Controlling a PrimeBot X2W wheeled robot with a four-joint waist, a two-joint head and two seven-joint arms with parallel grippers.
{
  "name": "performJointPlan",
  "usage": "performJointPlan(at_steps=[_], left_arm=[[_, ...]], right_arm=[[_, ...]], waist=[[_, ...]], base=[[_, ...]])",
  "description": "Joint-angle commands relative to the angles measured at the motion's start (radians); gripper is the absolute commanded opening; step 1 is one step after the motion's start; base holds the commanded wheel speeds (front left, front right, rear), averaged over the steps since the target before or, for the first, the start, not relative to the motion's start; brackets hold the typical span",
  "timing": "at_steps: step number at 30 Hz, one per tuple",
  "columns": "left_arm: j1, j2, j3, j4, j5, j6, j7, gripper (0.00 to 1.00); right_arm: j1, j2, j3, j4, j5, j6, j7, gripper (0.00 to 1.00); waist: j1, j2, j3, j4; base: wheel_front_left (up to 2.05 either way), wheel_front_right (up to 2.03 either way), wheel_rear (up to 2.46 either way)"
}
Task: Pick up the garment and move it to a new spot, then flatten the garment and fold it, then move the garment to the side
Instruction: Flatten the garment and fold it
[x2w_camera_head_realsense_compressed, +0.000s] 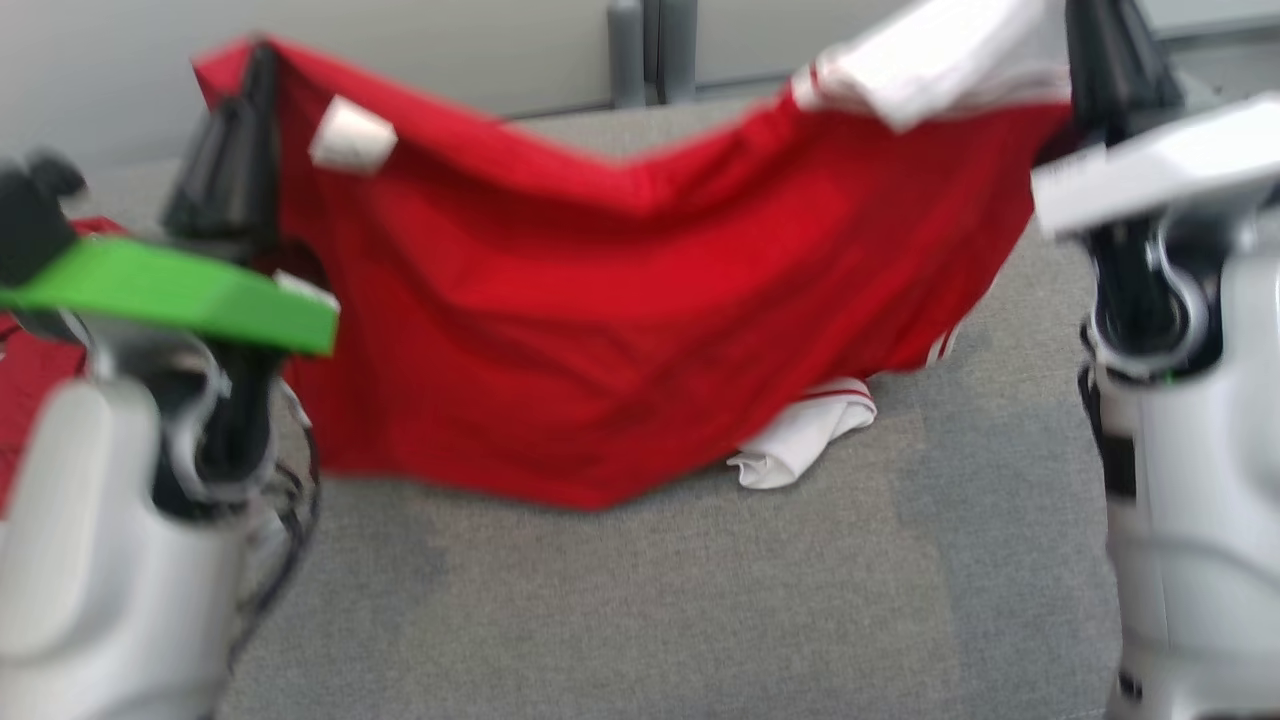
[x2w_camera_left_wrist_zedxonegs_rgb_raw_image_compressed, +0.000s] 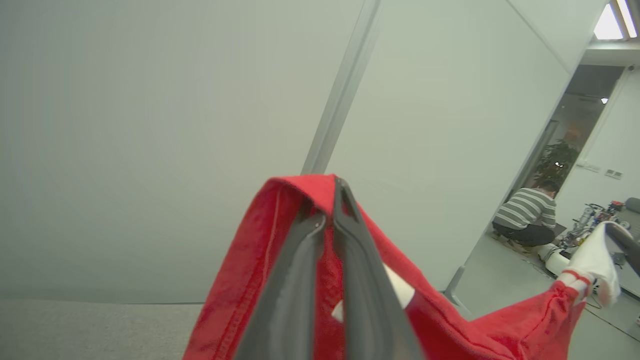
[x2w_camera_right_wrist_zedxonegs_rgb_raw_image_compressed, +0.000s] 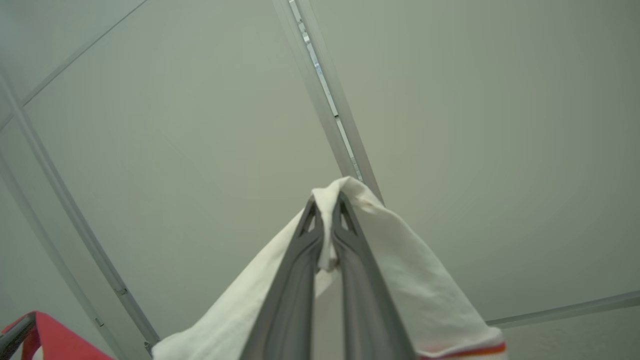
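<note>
Across the lower head view, a grey cloth-covered surface (x2w_camera_head_realsense_compressed: 640, 620), with pale wall panels (x2w_camera_head_realsense_compressed: 400, 50) behind its far edge.

Above the middle of that surface, held up as a sagging sheet, the red garment (x2w_camera_head_realsense_compressed: 600, 320). Top edge strung from upper left to upper right; lowest fold down near the surface's middle. Beneath that fold, 1 white sleeve (x2w_camera_head_realsense_compressed: 805, 440), bunched and seemingly resting on the grey cloth. Blurred throughout, so contact hard to confirm.

At the left top corner, pinched by the left gripper (x2w_camera_head_realsense_compressed: 258, 70), fingers pressed together on the red hem, with a green plate (x2w_camera_head_realsense_compressed: 170, 290) across that wrist. At the right top corner, pinched by the right gripper (x2w_camera_head_realsense_compressed: 1105, 45), clamped on the other white sleeve. Just beside the left grip, a small white label (x2w_camera_head_realsense_compressed: 350, 140) on the red cloth.

Added from the left wrist: red fabric folded over both fingertips, and the label again just behind the fingers. Far off to the right, a person (x2w_camera_left_wrist_zedxonegs_rgb_raw_image_compressed: 527, 215) in a striped top crouching on the floor near a potted plant (x2w_camera_left_wrist_zedxonegs_rgb_raw_image_compressed: 555, 162).

Added from the right wrist: white sleeve cloth draped over 2 closed fingers, a red-trimmed cuff at the bottom right, and a corner of red at the lower left.
</note>
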Motion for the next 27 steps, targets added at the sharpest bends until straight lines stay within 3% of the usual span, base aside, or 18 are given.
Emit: performJointPlan(at_steps=[1, 8, 15, 20, 27], left_arm=[[-0.107, 0.029, 0.012, 0.070, 0.008, -0.009, 0.023, 0.00], [-0.534, 0.082, 0.017, 0.388, 0.079, -0.027, 0.042, 0.00], [-0.860, 0.120, 0.014, 0.638, 0.164, -0.051, -0.067, 0.00], [-0.949, 0.158, 0.009, 0.768, 0.179, -0.092, -0.132, 0.00], [-0.909, 0.194, 0.023, 0.896, 0.142, -0.129, -0.199, 0.00]], right_arm=[[-0.111, -0.003, 0.004, 0.072, -0.025, 0.001, -0.017, 0.00], [-0.533, -0.003, 0.012, 0.398, -0.124, 0.001, -0.122, 0.00], [-0.853, -0.004, 0.011, 0.671, -0.150, 0.001, -0.285, 0.00], [-0.936, -0.001, 0.099, 0.777, -0.095, 0.001, -0.342, 0.00], [-0.847, -0.004, 0.237, 0.775, -0.006, 0.000, -0.370, 0.00]], waist=[[0.0000, 0.0037, 0.104, -0.015], [0.0000, 0.0037, 0.203, -0.028], [0.0000, 0.0037, 0.225, -0.067], [0.0000, 0.0037, 0.255, -0.102], [0.0000, 0.0037, 0.327, -0.126]], base=[[0.00, 0.00, 0.00], [0.00, 0.00, 0.00], [0.00, 0.00, 0.00], [0.00, 0.00, 0.00], [0.00, 0.00, 0.00]])
